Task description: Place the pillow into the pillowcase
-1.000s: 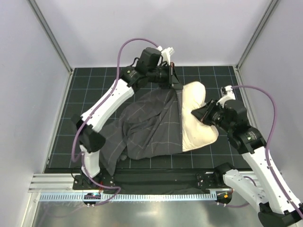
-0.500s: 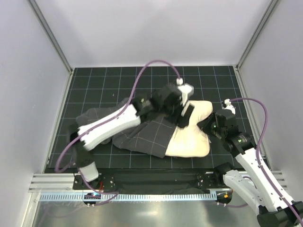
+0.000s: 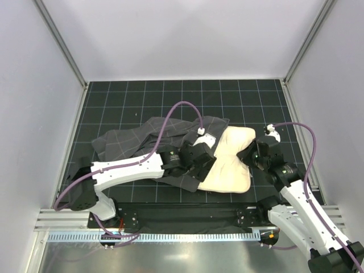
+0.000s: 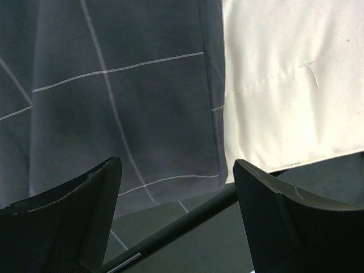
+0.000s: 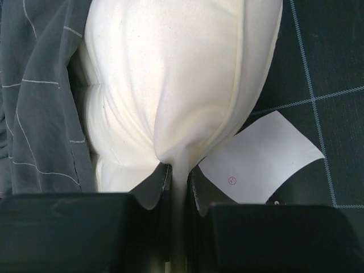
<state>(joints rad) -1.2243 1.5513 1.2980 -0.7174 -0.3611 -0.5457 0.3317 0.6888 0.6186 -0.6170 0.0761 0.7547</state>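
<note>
Cream pillow (image 3: pixel 234 165) lies on the dark gridded worktop (image 3: pixel 114 96), right of centre, with its right edge held up by the right gripper. Its left part is under the mouth of the grey checked pillowcase (image 3: pixel 142 139) and the rest is still bare.

A second ago the case's hem was held up at the far side. It has since been dropped, and the case now sprawls low and loose to the left, with the pillow settled flatter than before.

The left gripper (image 4: pixel 176 165) has let go and swung to the near side. Its jaws stand apart above the hem's near corner, holding nothing. The right gripper (image 5: pixel 179 182) has stayed pinched on the pillow's right-hand seam, beside a white label (image 5: pixel 259 156).

This looks like a regrasp (the pull from the far side having done what it could). The case seems only partly on, and a fresh hold on the near hem would probably be needed to draw it further over.
</note>
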